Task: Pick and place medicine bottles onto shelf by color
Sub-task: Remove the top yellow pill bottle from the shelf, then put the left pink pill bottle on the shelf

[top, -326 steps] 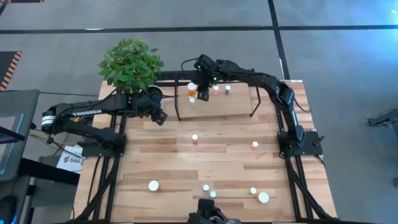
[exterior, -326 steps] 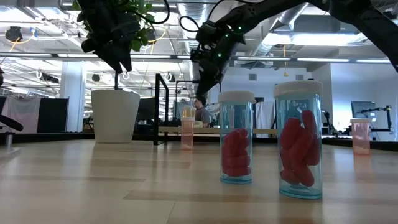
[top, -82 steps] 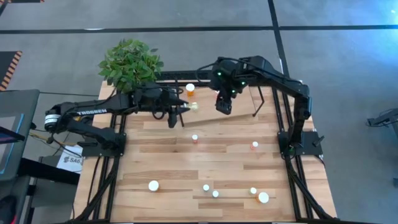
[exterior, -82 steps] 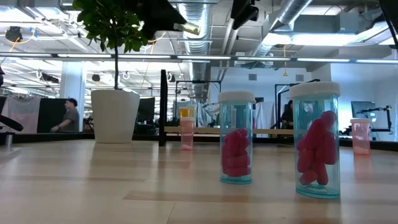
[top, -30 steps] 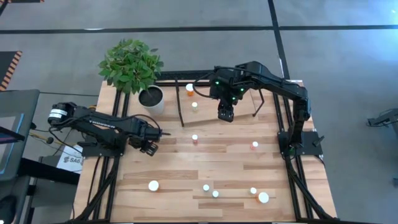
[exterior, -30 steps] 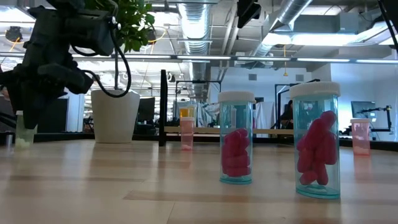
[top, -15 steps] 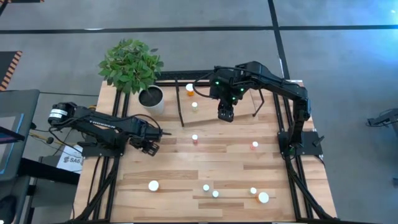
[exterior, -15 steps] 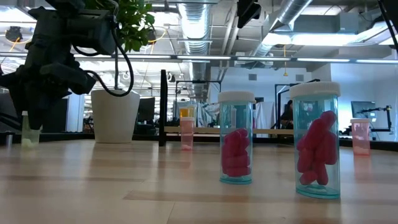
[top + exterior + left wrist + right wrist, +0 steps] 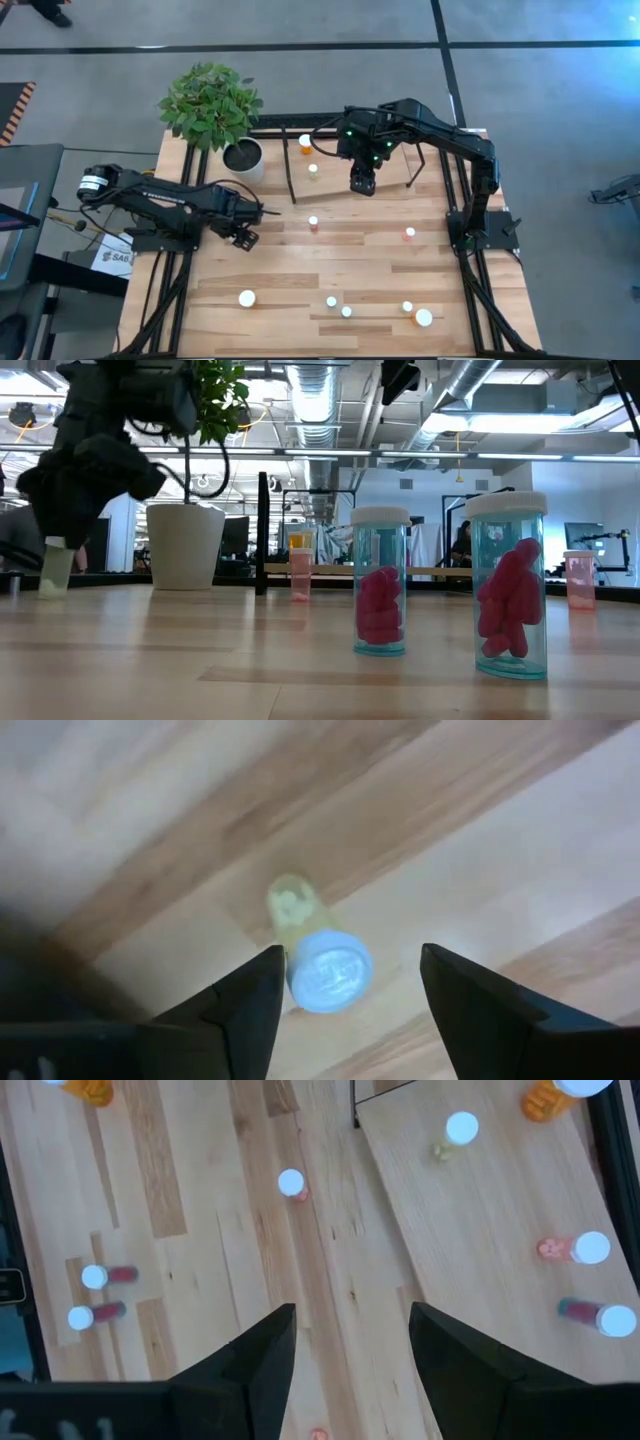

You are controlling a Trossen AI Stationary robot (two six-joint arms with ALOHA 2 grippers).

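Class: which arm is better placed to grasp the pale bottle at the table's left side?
Left: its open left pincer straddles the pale bottle; the right pincer hovers by the shelf.

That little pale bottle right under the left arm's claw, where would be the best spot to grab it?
Probably around the body just under the white cap, coming straight down. The pale bottle stands upright on the tabletop, cap facing the left gripper, whose open fingers already straddle it. Its round sides suit a squeeze from either side.
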